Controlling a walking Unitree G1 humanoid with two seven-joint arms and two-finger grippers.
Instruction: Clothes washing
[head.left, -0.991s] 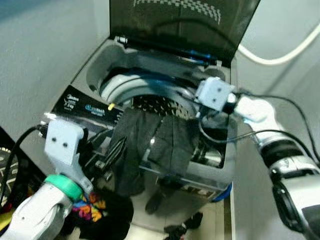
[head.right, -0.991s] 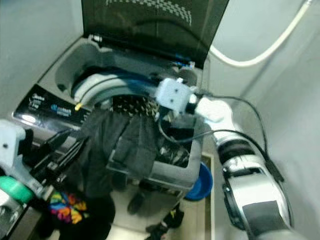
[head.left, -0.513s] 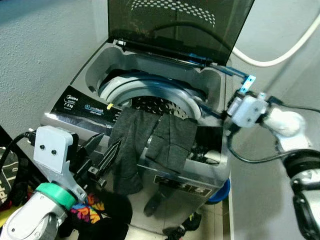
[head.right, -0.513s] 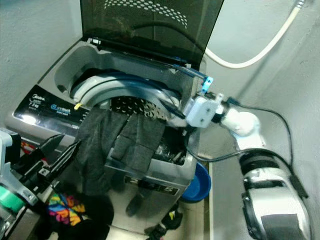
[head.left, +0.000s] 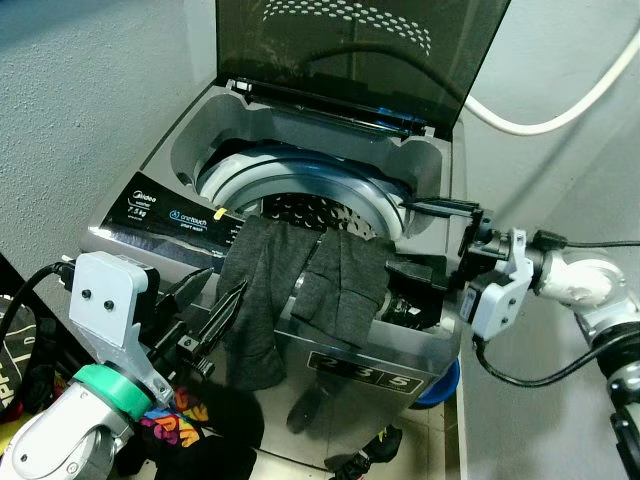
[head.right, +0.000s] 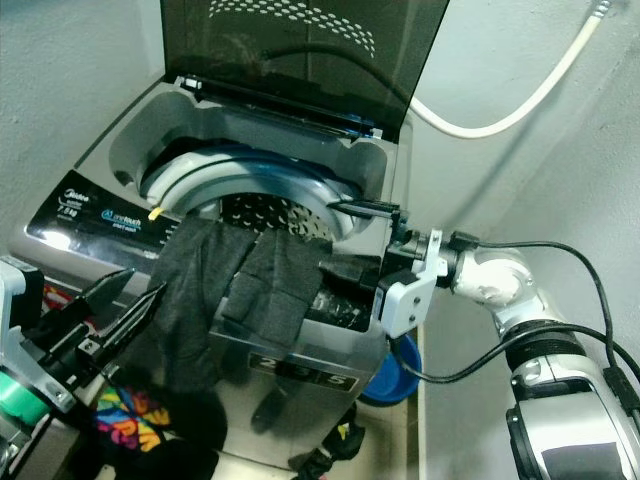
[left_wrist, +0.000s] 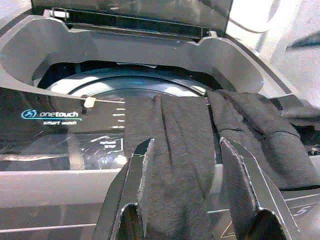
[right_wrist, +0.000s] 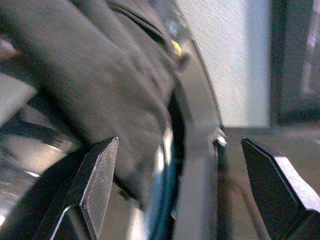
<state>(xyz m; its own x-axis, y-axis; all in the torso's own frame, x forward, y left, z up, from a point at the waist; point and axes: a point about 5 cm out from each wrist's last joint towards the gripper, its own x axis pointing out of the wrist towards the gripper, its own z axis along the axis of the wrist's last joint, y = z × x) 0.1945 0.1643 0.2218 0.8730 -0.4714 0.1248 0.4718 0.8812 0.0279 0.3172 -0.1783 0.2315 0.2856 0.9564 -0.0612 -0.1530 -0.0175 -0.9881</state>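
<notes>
A top-loading washing machine (head.left: 190, 125) stands with its lid up. A dark grey garment (head.left: 300, 285) is draped over the drum's front rim and hangs down the front panel. My left gripper (head.left: 222, 285) is open at the lower left, its fingers pointing at the hanging cloth; in the left wrist view the left gripper (left_wrist: 186, 145) frames the garment (left_wrist: 177, 150) without touching it. My right gripper (head.left: 400, 237) is open at the machine's right edge, pointing left across the rim. The right wrist view has the right gripper (right_wrist: 177, 145) close to dark cloth (right_wrist: 85, 75) and the rim.
The dark lid (head.left: 360, 50) stands upright behind the drum. A white hose (head.left: 560, 110) runs along the right wall. A blue basin (head.left: 447, 380) sits on the floor at the machine's right. Colourful clothes (head.left: 170, 425) lie heaped at the lower left.
My right arm has drawn back from over the drum to the machine's right side and turned, so its open fingers now point left. The left gripper has barely moved.
</notes>
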